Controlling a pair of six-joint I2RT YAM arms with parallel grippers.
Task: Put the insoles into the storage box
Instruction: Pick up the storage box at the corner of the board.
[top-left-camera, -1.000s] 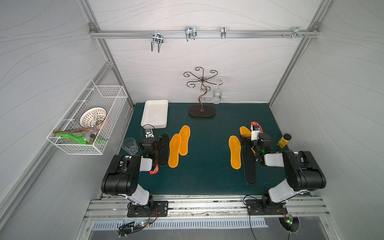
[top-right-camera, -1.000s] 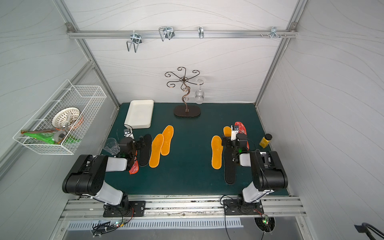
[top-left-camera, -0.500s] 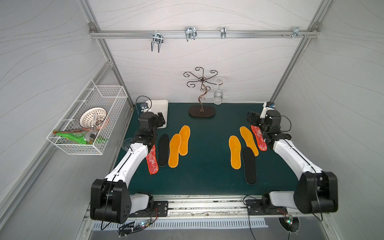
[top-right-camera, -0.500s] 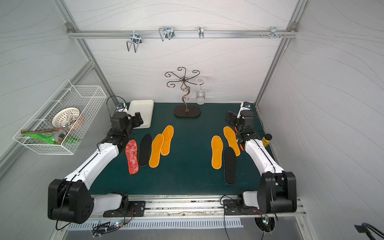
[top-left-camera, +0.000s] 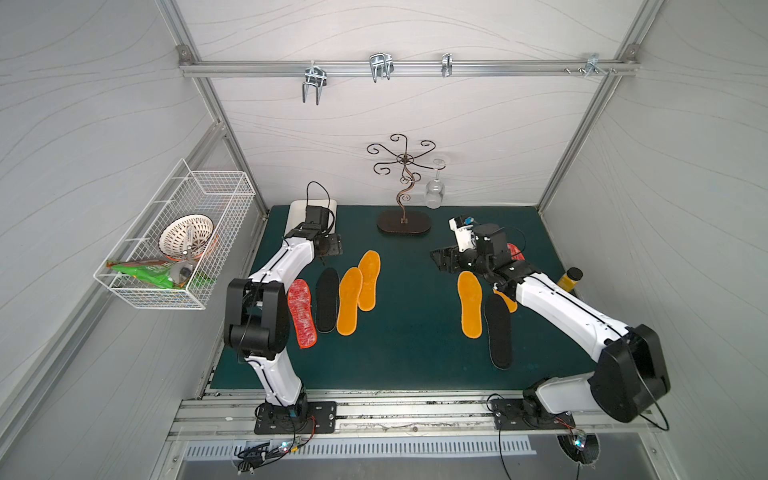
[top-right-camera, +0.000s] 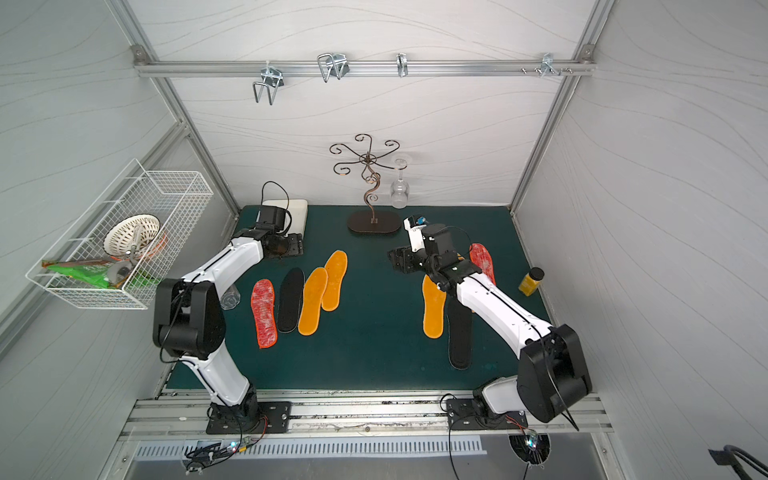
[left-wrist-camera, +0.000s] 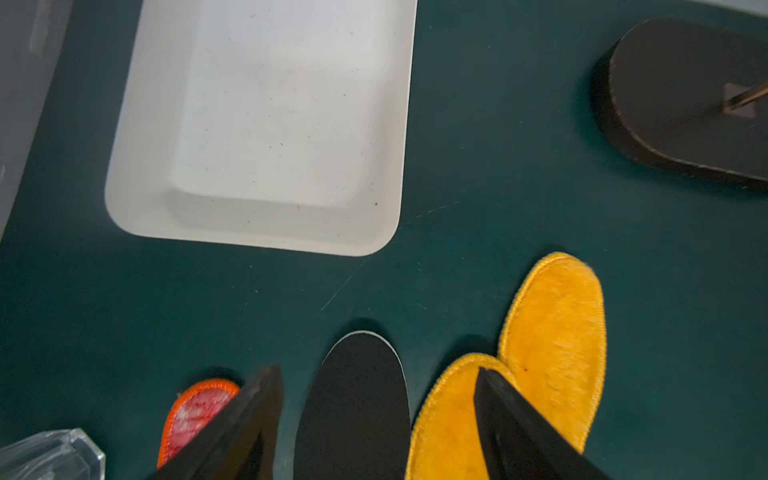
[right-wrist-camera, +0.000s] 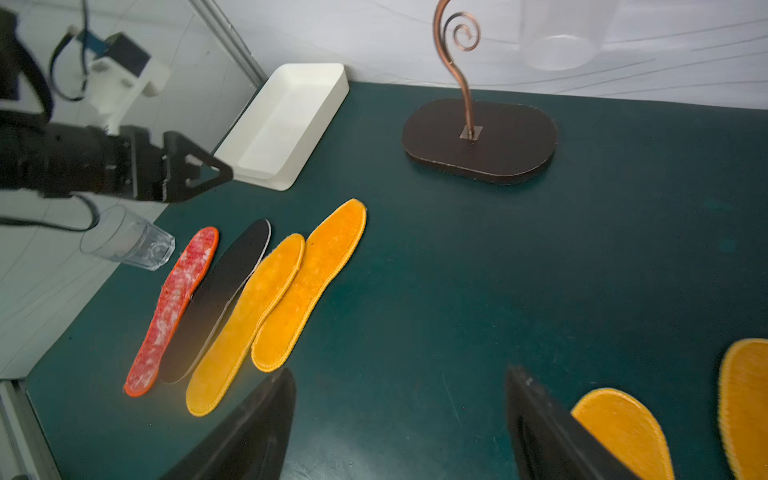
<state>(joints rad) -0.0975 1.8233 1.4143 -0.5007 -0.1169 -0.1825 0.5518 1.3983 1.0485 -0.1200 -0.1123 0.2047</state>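
**Both arms raised over eight insoles on the green surface (top-left-camera: 407, 345), with the white storage box (left-wrist-camera: 257, 124) holding none of them.**

The left gripper (left-wrist-camera: 378, 370) hangs with its jaws well apart and nothing in them. It is above the toe ends of a row of four: the red speckled insole (top-left-camera: 302, 318), the black insole (top-left-camera: 327, 299) and two orange-yellow insoles (top-left-camera: 349, 301) (top-left-camera: 369, 280). The box lies just beyond this row, in the far left corner. The right gripper (right-wrist-camera: 401, 374), also spread wide and holding nothing, hovers beside the right-hand group. That group is an orange-yellow insole (top-left-camera: 470, 305), a second black insole (top-left-camera: 498, 332), and an orange one (top-left-camera: 509, 301) and a red one (top-left-camera: 515, 251), both partly hidden by the arm.
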